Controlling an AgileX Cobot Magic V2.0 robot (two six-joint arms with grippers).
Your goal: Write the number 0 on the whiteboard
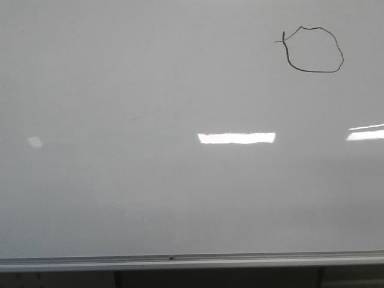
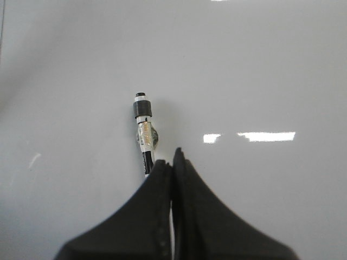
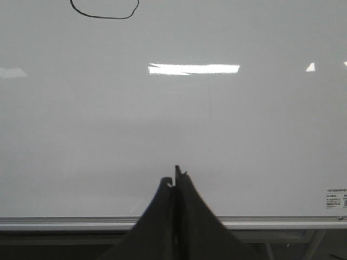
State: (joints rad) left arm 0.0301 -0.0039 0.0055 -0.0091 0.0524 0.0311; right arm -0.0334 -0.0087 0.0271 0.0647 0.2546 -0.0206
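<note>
- The number 0 (image 1: 313, 50) sits in the upper right of the front view, a wobbly black oval with a small tick at its upper left, closed all the way round. From that I'd say the writing is done.
- The whiteboard (image 1: 150, 192) fills nearly the whole front view, its silver edge strip along the bottom.
- The left gripper (image 2: 172, 162) has its fingers pressed together on nothing; a marker (image 2: 143, 130) sits upright against the board, beyond them and to their left.
- The right gripper (image 3: 174, 179) is closed with nothing in it; the oval's lower edge shows at its view's upper left.
- Neither arm appears in the front view, so which is nearer the oval I cannot tell.
</note>
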